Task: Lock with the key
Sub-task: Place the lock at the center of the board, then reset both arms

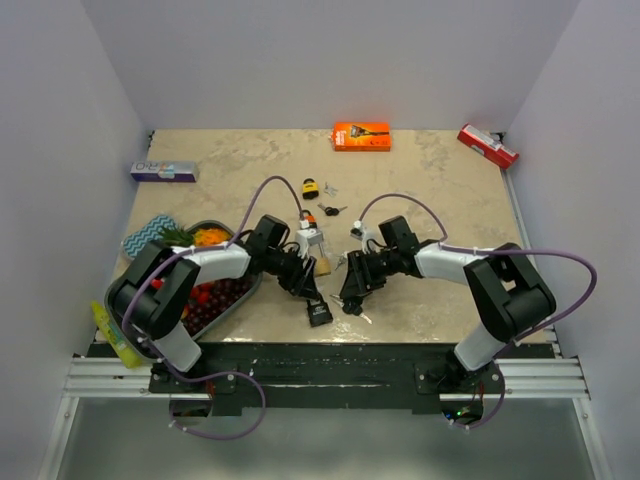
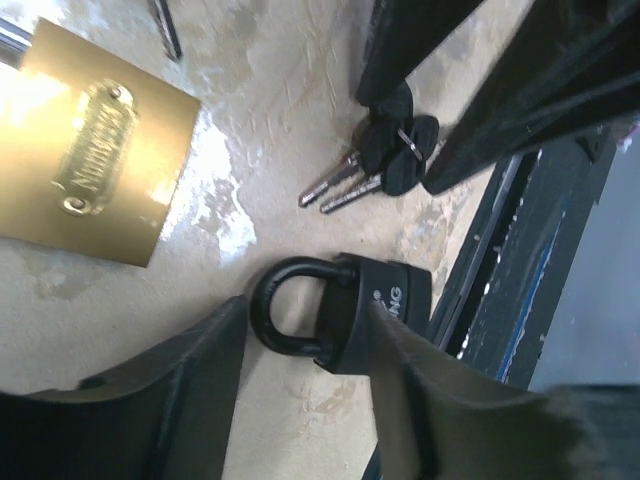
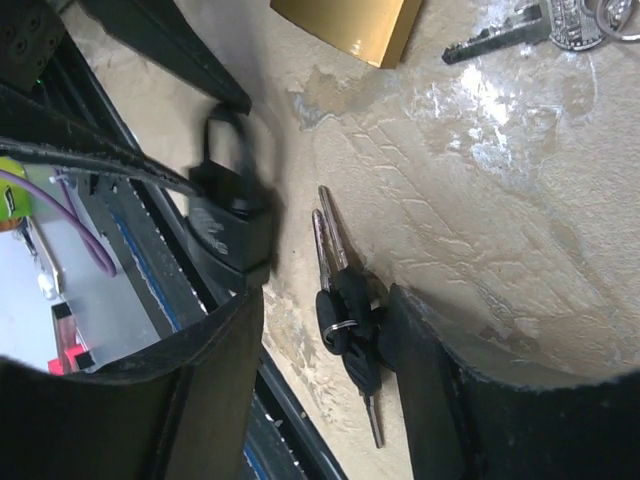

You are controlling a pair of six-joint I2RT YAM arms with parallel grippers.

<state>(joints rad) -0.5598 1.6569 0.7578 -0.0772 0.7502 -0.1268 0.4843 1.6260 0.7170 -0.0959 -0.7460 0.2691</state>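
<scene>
A black padlock (image 1: 320,313) lies flat near the table's front edge. In the left wrist view the black padlock (image 2: 385,310) has its shackle (image 2: 280,310) closed. My left gripper (image 2: 305,330) is open and straddles it, with one finger (image 2: 440,400) touching the body. A bunch of black-headed keys (image 3: 345,315) lies beside the lock. My right gripper (image 3: 325,300) is open around the keys, with one finger (image 3: 450,390) against them. In the top view the left gripper (image 1: 308,288) and the right gripper (image 1: 350,297) stand close together.
A brass padlock (image 2: 90,150) with silver keys (image 3: 540,25) lies just behind. A small yellow padlock (image 1: 311,187) and keys (image 1: 332,210) lie farther back. A fruit tray (image 1: 118,292) stands at the left. An orange box (image 1: 361,136) and a red pack (image 1: 488,146) are at the back.
</scene>
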